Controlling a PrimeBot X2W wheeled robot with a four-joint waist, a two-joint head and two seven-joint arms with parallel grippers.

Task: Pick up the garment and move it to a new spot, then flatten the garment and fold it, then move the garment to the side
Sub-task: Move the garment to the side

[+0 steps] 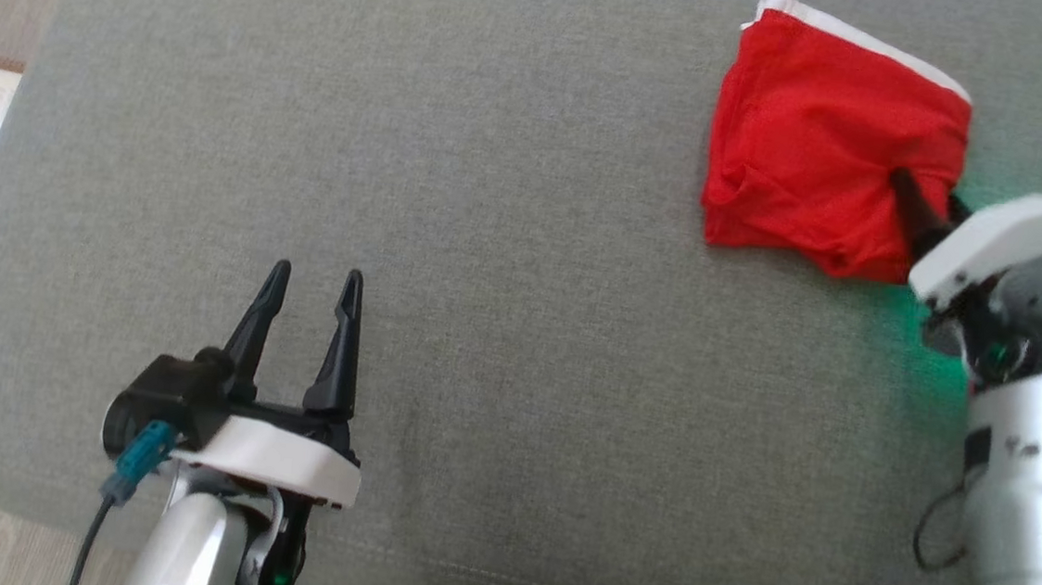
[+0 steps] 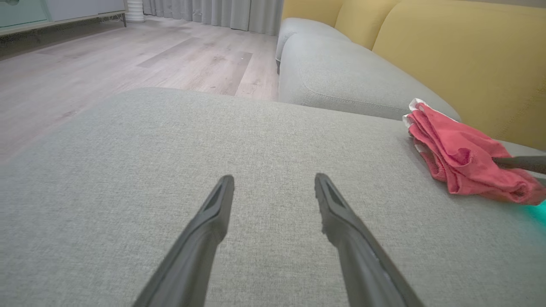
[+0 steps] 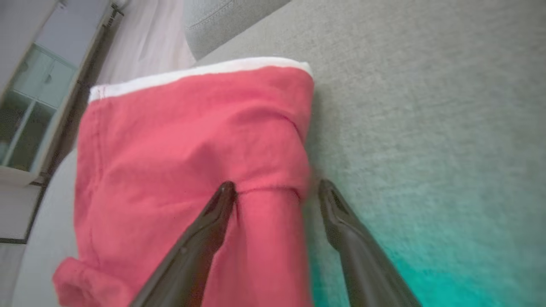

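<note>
My right hand (image 3: 276, 185) is spread wide at the edge of the garment (image 1: 830, 140), a folded red bundle lying at the upper right of the head view on the grey cushion (image 1: 492, 188). In the right wrist view, one finger sits over the red cloth left of centre. The other is over bare cushion just beside the edge, so a thick fold (image 3: 266, 221) stands between them. Nothing is gripped. My left hand (image 1: 316, 272) is also wide and empty, over bare cushion at the lower left of the head view, well apart from the garment.

The garment looks folded, so I judge the step in hand to be the move to the side. To do it well, I would push in deeper before closing, so the whole stack comes between my fingers and not just the top layer. Then I would close firmly and carry it low, or slide it along the cushion. The far end with the white band (image 3: 200, 72) is free and could flop open if I lift high or swing fast. I cannot tell whether my lower finger is under every layer.
</note>
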